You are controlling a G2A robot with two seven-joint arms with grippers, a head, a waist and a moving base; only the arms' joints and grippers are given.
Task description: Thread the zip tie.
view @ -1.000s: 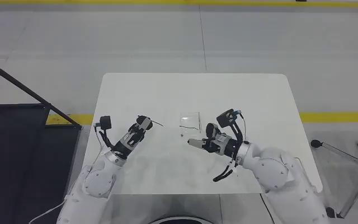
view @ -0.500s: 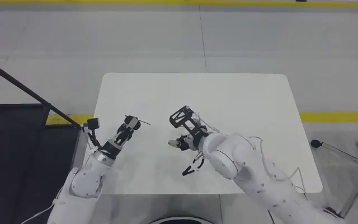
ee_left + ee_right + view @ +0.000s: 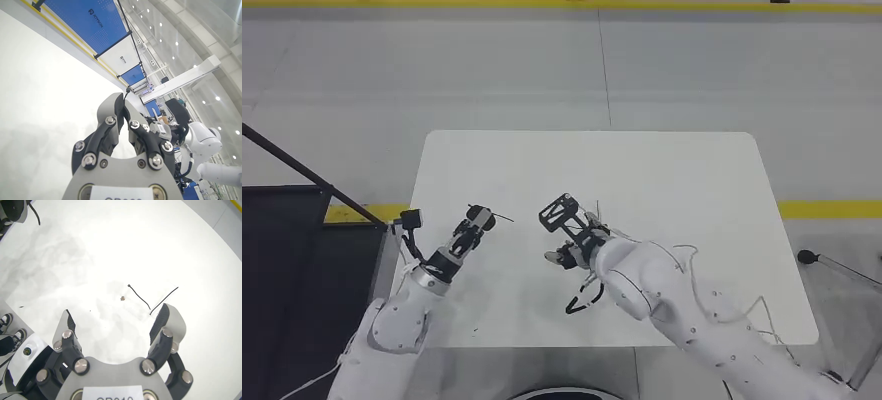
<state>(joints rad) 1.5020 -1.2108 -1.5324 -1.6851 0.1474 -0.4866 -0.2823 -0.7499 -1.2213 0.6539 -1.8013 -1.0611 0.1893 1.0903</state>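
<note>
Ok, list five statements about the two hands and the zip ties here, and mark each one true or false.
1. The left hand is shut on the held zip tie. True.
2. The right hand grips a zip tie too. False: it is open and holds nothing.
3. A loose zip tie lies on the table by the right hand. True.
4. The held zip tie is closed into a loop. False: its head end sticks out free past the fingertips.
5. The table is dark wood. False: it is white.
</note>
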